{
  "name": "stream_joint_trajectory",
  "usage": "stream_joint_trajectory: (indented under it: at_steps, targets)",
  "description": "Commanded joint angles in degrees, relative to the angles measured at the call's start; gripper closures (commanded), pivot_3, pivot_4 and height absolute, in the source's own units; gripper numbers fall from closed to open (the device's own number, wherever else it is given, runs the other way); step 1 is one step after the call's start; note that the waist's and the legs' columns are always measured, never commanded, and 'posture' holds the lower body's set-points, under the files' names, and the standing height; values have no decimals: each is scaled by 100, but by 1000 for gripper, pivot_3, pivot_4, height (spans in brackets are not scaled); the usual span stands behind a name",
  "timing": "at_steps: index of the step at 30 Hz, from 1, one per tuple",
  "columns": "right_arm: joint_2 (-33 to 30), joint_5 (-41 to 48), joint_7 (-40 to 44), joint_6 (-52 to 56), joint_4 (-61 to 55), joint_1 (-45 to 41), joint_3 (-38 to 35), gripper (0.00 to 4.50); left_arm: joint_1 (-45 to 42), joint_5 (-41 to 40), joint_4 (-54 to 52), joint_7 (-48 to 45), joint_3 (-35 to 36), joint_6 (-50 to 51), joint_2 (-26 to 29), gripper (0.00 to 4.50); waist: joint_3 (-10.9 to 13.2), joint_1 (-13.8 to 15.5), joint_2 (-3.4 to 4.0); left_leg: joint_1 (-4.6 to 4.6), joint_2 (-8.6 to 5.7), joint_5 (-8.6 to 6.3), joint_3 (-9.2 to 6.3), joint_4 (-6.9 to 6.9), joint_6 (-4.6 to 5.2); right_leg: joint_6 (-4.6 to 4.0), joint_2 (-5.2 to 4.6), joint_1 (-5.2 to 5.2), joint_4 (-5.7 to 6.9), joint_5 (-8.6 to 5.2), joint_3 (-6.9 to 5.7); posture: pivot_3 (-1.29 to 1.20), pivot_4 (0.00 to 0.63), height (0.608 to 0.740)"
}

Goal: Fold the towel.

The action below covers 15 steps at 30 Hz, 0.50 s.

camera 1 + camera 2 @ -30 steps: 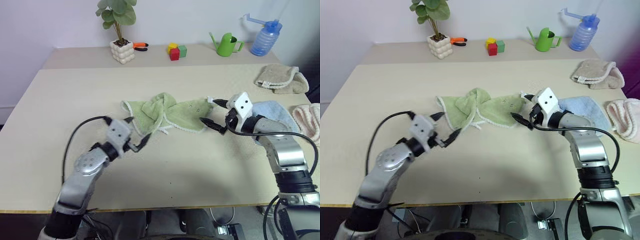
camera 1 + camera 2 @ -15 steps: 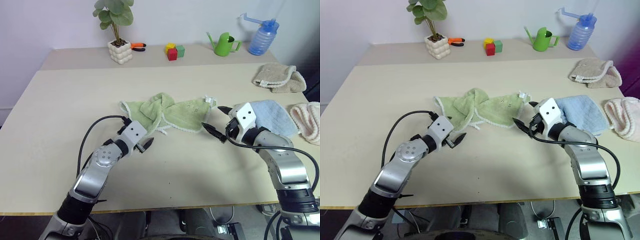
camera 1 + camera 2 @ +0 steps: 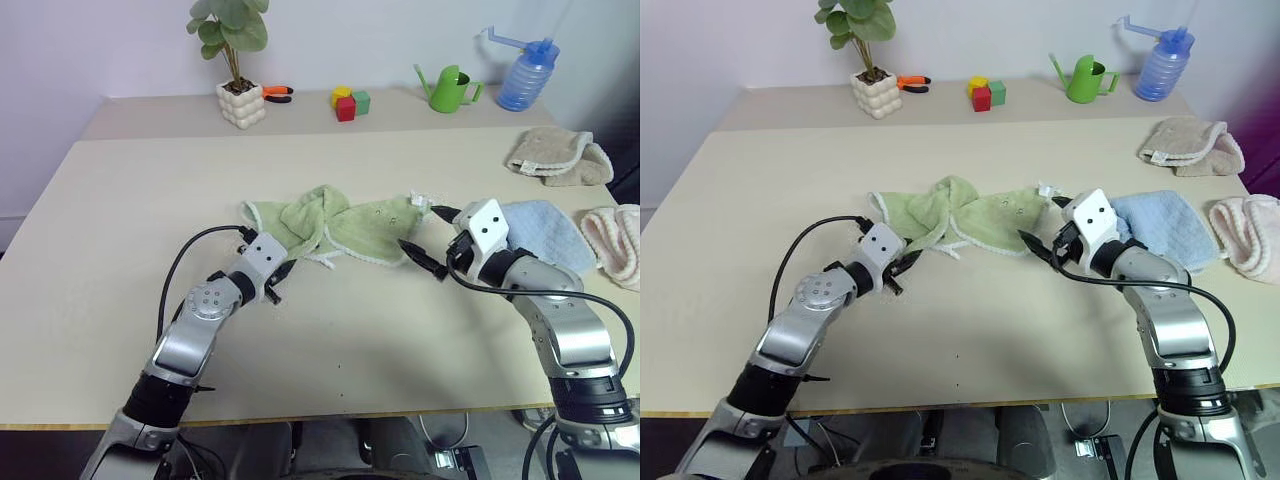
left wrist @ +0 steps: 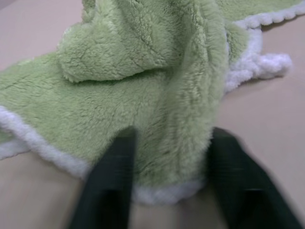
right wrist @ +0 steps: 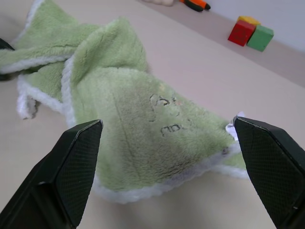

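Towel (image 3: 340, 228): crumpled mid-table; left gripper (image 4: 169, 183) fingers closing on its near-left fold; right gripper (image 3: 428, 242) spread wide, empty, beside its tagged corner.

Looks like a robot test room or lab set up with household props. Plain pale wall at the top of the frame, a wide beige table (image 3: 150, 200) across the middle. Along the far edge, upper part of the frame: a small potted plant (image 3: 238, 60) at upper left, orange-handled pliers (image 3: 279, 93), coloured toy blocks (image 3: 350, 102), a green watering can (image 3: 450, 88), a blue spray bottle (image 3: 525, 72) at upper right. Spare folded cloths (image 3: 560, 158) at the right edge.
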Motion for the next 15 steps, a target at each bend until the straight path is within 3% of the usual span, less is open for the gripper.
stream_joint_trajectory:
  at_steps: [1, 8, 15]
  targets:
    - [-226, -48, 144, -9, -342, 84, 25, 0, 17, 85, -13, 84, 155, -225, 51, 4459, 0, 3, 0, 0, 0, 0, 0, 0, 0, 0, 0, 0, 0, 0, 0, 0, 150, 731]
    - [-700, -714, 590, -505, -438, 239, 794, 0, 235, -320, -408, 202, 664, -375, -102, 4459, 0, -10, 0, 0, 1, 0, 0, 0, 0, 0, 0, 0, -1, 0, 0, 0, 150, 731]
    - [-474, -1843, 83, -1170, 502, -209, 1493, 0, 288, -477, -615, 204, 920, -205, -96, 4459, 0, 8, -1, -1, -1, 2, 2, 2, -3, 0, -2, 0, -1, 0, 0, 0, 150, 731]
